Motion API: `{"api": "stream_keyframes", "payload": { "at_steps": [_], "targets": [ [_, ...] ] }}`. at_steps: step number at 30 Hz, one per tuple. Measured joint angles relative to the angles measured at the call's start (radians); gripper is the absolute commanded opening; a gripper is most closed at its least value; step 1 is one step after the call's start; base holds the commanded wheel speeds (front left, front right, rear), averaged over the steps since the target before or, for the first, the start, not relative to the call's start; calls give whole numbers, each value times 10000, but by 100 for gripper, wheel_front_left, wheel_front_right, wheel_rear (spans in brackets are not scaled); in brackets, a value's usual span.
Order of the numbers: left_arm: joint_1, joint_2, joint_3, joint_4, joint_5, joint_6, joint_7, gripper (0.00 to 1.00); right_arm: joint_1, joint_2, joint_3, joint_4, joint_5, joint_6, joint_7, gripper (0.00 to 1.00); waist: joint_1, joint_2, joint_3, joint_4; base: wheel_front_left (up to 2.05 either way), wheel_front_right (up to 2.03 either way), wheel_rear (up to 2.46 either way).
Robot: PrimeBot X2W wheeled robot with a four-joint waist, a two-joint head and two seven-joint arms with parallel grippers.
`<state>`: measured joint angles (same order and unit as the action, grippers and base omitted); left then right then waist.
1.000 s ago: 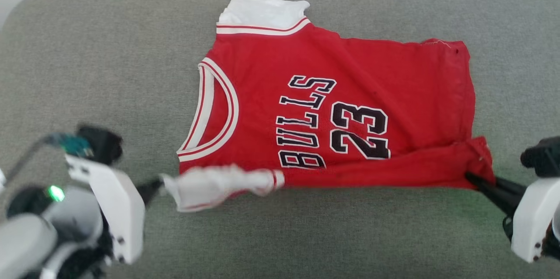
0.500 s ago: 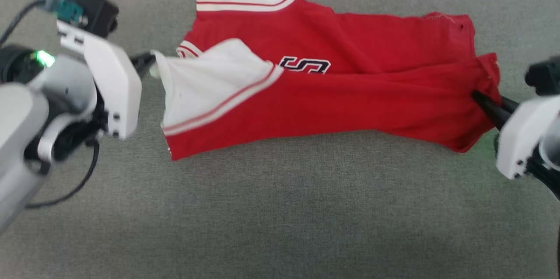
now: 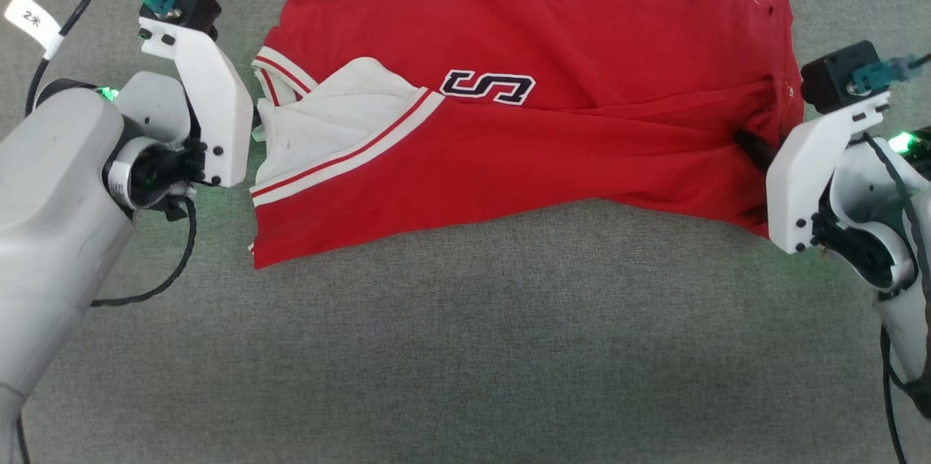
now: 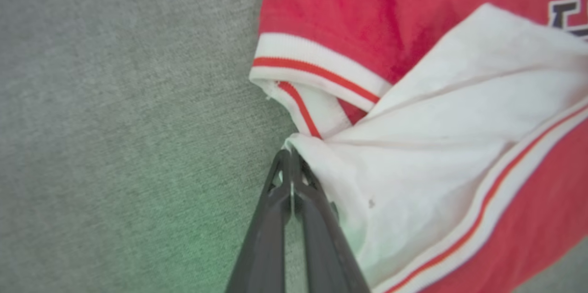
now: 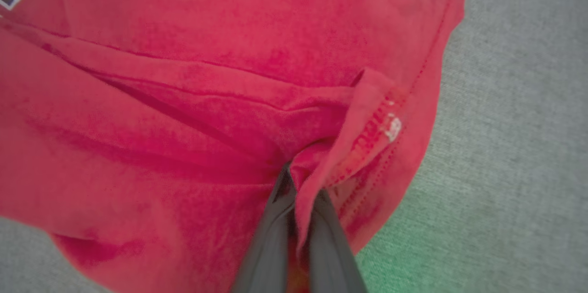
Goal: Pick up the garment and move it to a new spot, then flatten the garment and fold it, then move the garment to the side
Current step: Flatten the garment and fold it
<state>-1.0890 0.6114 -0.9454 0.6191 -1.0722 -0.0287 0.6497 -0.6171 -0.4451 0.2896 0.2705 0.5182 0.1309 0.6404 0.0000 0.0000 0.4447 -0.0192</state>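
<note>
Fingers of the left gripper (image 4: 290, 160) are pressed together on the white sleeve (image 4: 436, 123) of the garment (image 3: 582, 151). Fingers of the right gripper (image 5: 294, 187) pinch the red hem corner. Garment lies on the grey fabric surface (image 3: 465, 348), near half doubled over the print, 1 letter "S" (image 3: 489, 87) exposed.

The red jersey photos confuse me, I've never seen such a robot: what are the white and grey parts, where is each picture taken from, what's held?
It's a two-armed robot; the white and grey parts are its arms. The wide picture comes from its head camera, looking down at a grey fabric surface where the red jersey lies, partly folded over. The close-ups come from a camera on each wrist. The left gripper is shut on the white sleeve; the right gripper is shut on the red hem corner.
</note>
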Motion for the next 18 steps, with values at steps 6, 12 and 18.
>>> {"api": "stream_keyframes", "payload": {
  "at_steps": [6, 12, 18],
  "targets": [
    [-267, -268, 184, 773, -115, -71, -213, 100, -187, 27, 0, -48, 130, -2, 94, 100, 0, 0, -80, 38, 0, 0, 0],
    [-323, 86, 343, 261, -109, 142, -385, 100, 179, -180, -656, -970, 107, 0, -669, 100, 0, 0, -313, 168, 0, 0, 0],
    [65, 742, 527, -1152, -295, 688, -345, 100, 1023, -12, -1668, -1965, -238, 0, -1569, 100, 0, 0, -480, 220, 0, 0, 0]
  ]
}}
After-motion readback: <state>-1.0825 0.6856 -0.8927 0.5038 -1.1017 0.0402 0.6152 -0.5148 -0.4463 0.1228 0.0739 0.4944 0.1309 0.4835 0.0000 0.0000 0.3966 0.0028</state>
